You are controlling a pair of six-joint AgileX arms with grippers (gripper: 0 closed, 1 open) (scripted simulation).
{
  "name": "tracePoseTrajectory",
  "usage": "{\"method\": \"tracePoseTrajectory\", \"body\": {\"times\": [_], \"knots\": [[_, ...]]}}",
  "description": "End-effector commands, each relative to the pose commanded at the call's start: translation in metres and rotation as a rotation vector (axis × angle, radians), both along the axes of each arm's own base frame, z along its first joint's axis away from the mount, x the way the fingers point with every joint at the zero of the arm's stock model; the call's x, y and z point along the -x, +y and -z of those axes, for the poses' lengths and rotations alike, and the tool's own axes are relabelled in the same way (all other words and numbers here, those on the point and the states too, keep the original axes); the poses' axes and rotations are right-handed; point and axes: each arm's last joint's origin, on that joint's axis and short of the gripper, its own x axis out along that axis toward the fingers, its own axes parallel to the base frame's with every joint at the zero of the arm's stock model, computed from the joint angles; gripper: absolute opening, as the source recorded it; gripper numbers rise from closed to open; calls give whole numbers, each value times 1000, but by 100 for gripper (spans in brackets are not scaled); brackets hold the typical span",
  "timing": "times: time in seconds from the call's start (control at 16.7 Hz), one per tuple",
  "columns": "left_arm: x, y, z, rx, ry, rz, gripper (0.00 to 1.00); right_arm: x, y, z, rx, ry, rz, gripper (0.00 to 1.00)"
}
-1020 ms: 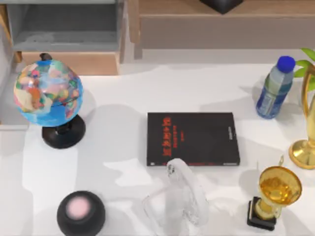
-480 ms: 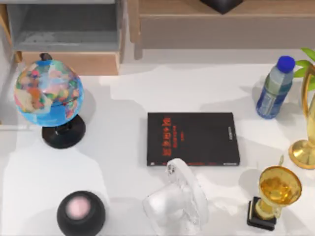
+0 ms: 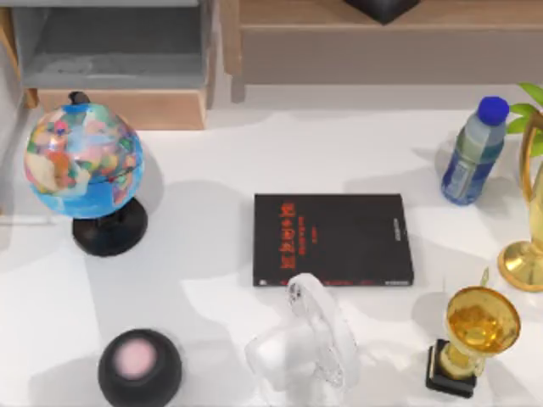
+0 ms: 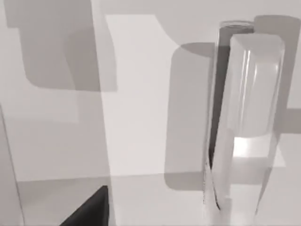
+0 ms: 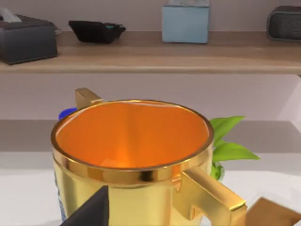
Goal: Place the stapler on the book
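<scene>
Only shadows shifted; one book (image 3: 333, 240), one globe (image 3: 82, 161); left claw (image 4: 89, 210), right claw (image 5: 89, 210) unreadable.

The near edge of the book (image 3: 333, 240) is partly covered by a translucent white object (image 3: 310, 348), which is cut off at the top view's bottom edge. The gold vase (image 3: 528, 212) is cropped at the right edge.

Gold trophy cup (image 5: 131, 155) up close, green leaves (image 5: 230, 141) behind, shelf (image 5: 155, 59) beyond.
</scene>
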Motion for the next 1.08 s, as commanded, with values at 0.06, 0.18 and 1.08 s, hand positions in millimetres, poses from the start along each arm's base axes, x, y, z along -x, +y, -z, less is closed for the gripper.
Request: {"method": "tracePoseTrajectory", "body": {"times": [0.06, 0.18, 1.08], "knots": [[-1, 0, 1, 0, -1, 3, 100, 0, 0, 0, 0, 0, 0, 100], [-1, 0, 1, 0, -1, 3, 100, 0, 0, 0, 0, 0, 0, 100], [14, -4, 7, -3, -6, 1, 100, 0, 0, 0, 0, 0, 0, 100]]}}
